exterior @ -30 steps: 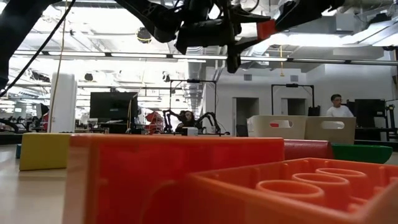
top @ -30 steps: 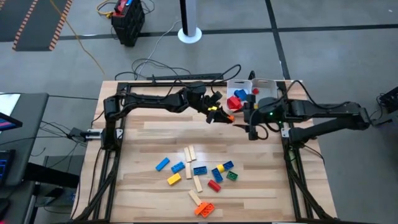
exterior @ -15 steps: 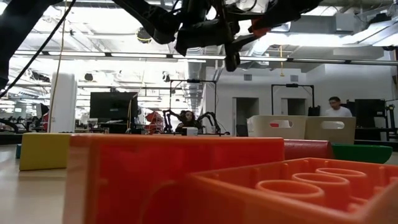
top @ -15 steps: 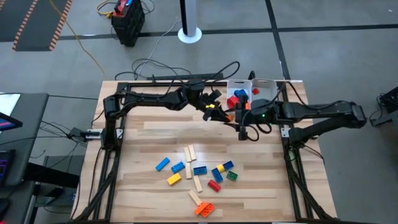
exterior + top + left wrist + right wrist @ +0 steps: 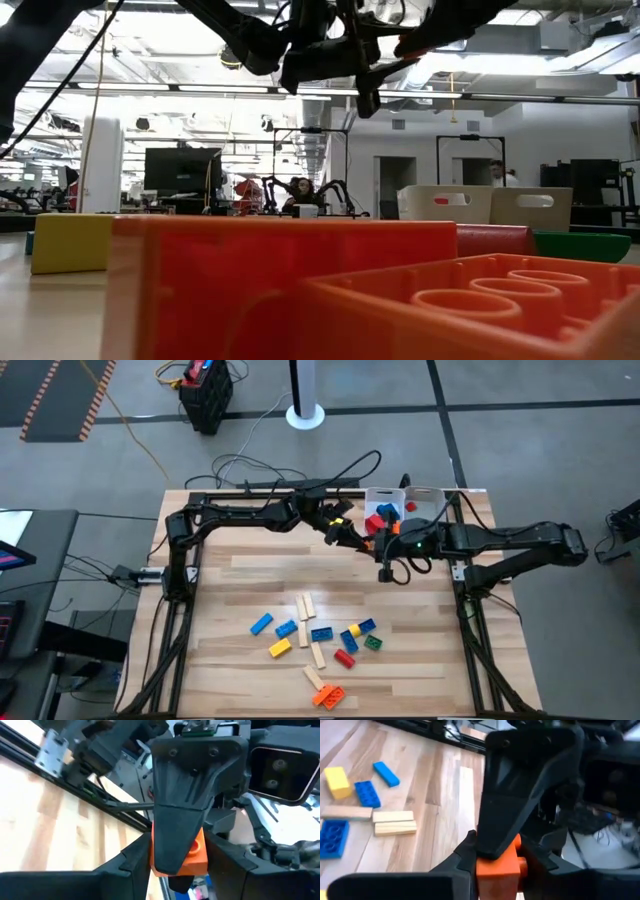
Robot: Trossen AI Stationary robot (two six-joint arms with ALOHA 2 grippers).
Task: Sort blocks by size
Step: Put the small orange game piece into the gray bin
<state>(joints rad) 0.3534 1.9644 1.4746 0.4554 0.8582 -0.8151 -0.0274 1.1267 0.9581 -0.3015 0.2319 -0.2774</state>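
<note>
Two end effectors meet above worktop [image 5: 240,585], just beside white tray [image 5: 432,496]. Orange block [image 5: 194,855] passing between them: left end effector [image 5: 352,536] pinches it from one side, right end effector [image 5: 380,546] closing on same block [image 5: 496,867]. Do well: right firm before left lets go, keep block level, no twist. Block small, studded, bright orange plastic. Loose blocks [image 5: 318,635] lie well away from tray.

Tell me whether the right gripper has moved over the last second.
Yes. In the high view the right gripper has shifted toward the left arm, away from the table's right rail, and now meets the left gripper at the orange block.
</note>
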